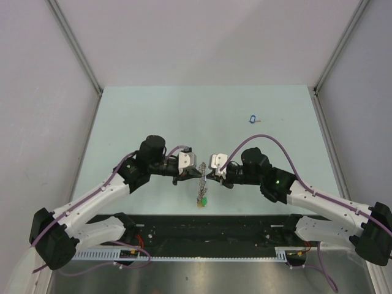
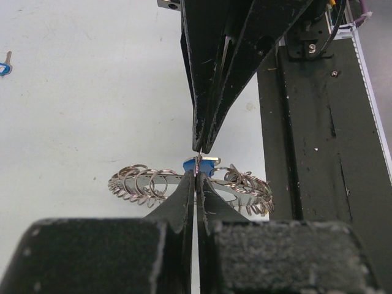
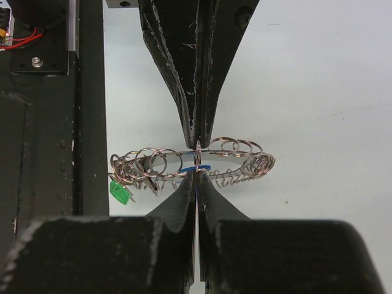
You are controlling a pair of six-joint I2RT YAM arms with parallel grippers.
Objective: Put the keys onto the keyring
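The keyring (image 1: 201, 182) hangs above the table between my two arms, a silver band fringed with small rings (image 2: 138, 182) and a green tag (image 3: 119, 191). My left gripper (image 2: 196, 176) is shut on a thin small ring of the keyring from one side. My right gripper (image 3: 196, 173) faces it tip to tip and is shut on the same small ring, beside a key with a blue tag (image 2: 195, 165); a strip of blue shows in its jaw slit. This thin small ring runs between the two pairs of tips. Another blue-tagged key (image 1: 252, 119) lies on the table at the far right, also seen as a blue key (image 2: 5, 66).
The pale table (image 1: 147, 116) is walled by white panels on three sides. A black rail (image 1: 208, 226) runs along the near edge under the arms' bases.
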